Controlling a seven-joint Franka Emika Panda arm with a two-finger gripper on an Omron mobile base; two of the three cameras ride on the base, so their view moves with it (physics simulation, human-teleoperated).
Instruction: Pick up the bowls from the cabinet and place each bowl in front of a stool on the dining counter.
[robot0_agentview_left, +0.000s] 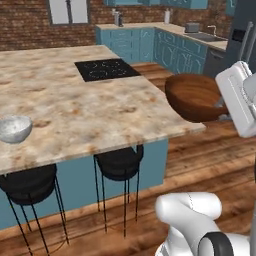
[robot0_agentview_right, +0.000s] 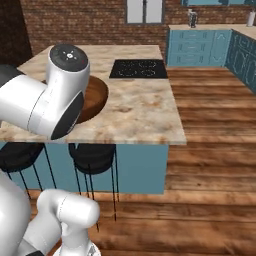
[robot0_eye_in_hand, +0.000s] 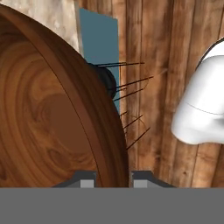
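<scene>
- I see the gripper (robot0_eye_in_hand: 113, 178) clenched on the rim of the wooden bowl (robot0_eye_in_hand: 52, 118), one finger inside the wall and one outside.
- From my left base camera the wooden bowl (robot0_agentview_left: 196, 97) hangs in the air just off the right end of the dining counter (robot0_agentview_left: 90, 110), above the plank floor (robot0_agentview_left: 210, 155); in the right base view its brown edge (robot0_agentview_right: 95, 97) peeks out past the arm.
- The marbled stone bowl (robot0_agentview_left: 15, 128) sits on the counter near its front edge, above the left stool (robot0_agentview_left: 27, 185).
- A second black stool (robot0_agentview_left: 119, 164) stands under the counter's right part.
- The black cooktop (robot0_agentview_left: 106, 69) lies further back on the slab.
</scene>
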